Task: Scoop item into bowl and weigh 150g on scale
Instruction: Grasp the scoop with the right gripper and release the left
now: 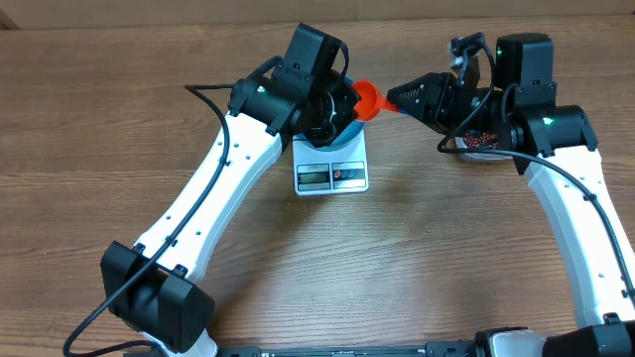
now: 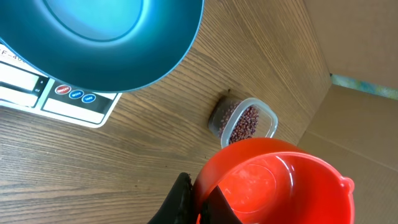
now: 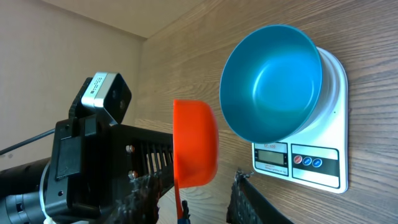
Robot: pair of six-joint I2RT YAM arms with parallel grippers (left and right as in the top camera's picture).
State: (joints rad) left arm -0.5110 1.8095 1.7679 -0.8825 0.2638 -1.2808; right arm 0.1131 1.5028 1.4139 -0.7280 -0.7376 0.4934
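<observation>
Fingers (image 2: 179, 200) of the left gripper (image 2: 198, 208) clamp the orange scoop (image 2: 273, 180), aloft just beside the rim of the blue bowl (image 3: 273, 81) on the scale (image 3: 323, 168). The right gripper (image 3: 193, 202) has its jaws part-open astride the scoop's handle. Beans (image 2: 245, 123) sit in the clear tub (image 2: 272, 117), well apart rightward.

You have a bright blue bowl (image 3: 273, 81), glossy inside, on a white scale (image 3: 333, 124) with one red and two blue buttons. The scoop (image 2: 280, 180) is vivid orange-red. The beans (image 2: 247, 121) in the clear tub (image 2: 270, 118) read dark red-brown, possibly flecked lighter. The bench (image 1: 99, 119) is pale brown woodgrain, and the arms (image 1: 198, 198) are white with black joints.
</observation>
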